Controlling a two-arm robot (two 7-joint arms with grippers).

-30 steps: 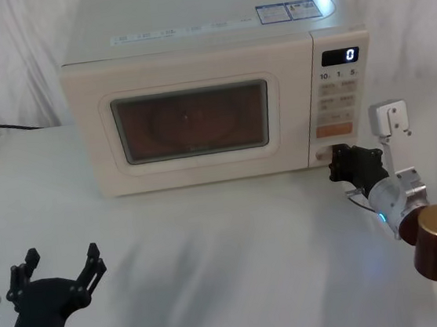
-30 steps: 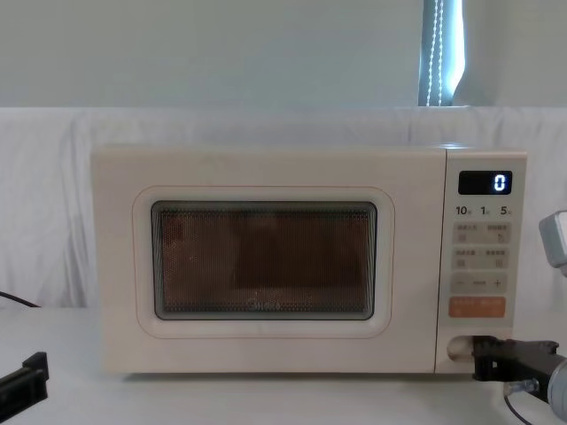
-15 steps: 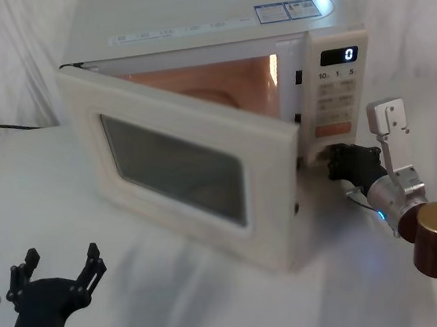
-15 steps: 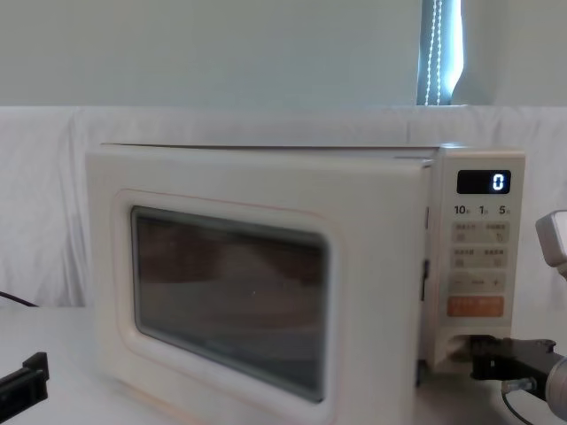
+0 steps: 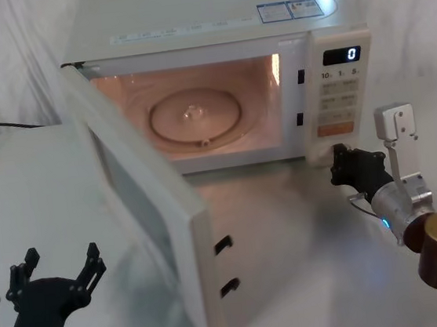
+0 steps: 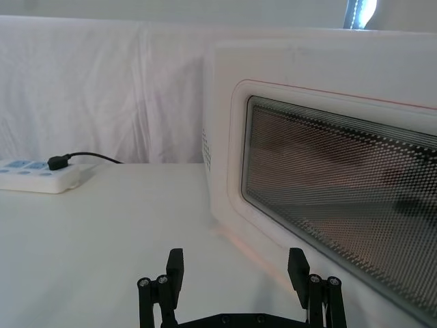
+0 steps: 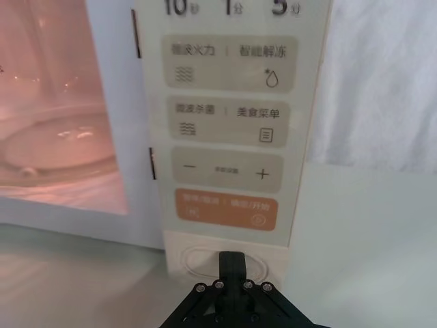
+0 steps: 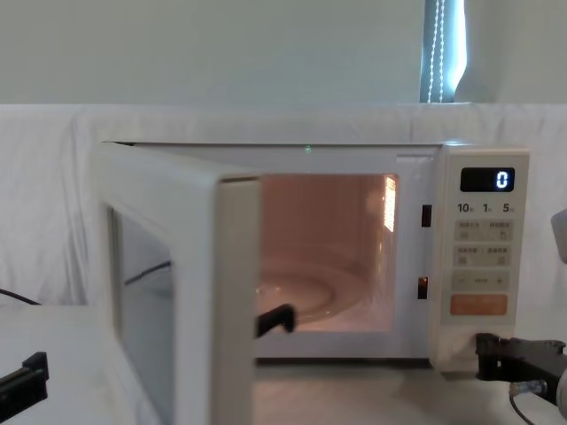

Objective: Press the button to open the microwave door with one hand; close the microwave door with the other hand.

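Note:
The cream microwave (image 5: 194, 16) stands with its microwave door (image 5: 141, 212) swung wide open on the left hinge, free edge toward me and the lit cavity exposed. The door's mesh window (image 6: 341, 198) faces my left gripper (image 6: 235, 270). That left gripper (image 5: 57, 272) hovers open low at the near left, apart from the door. The oblong cream button (image 7: 198, 261) sits at the bottom of the control strip, under the orange key (image 7: 225, 208). My right gripper (image 7: 232, 260) is shut, its tip at the button; it is also seen from above (image 5: 343, 163) and from the side (image 8: 496, 356).
A glass turntable (image 5: 195, 115) lies in the cavity. A white power strip (image 6: 34, 176) with a black cable lies on the table at the far left. The open door juts over the table between the two grippers. White cloth hangs behind.
The door went from shut to half open to wide open, swinging out leftward, and the lit cavity now shows. Both grippers have hardly moved.

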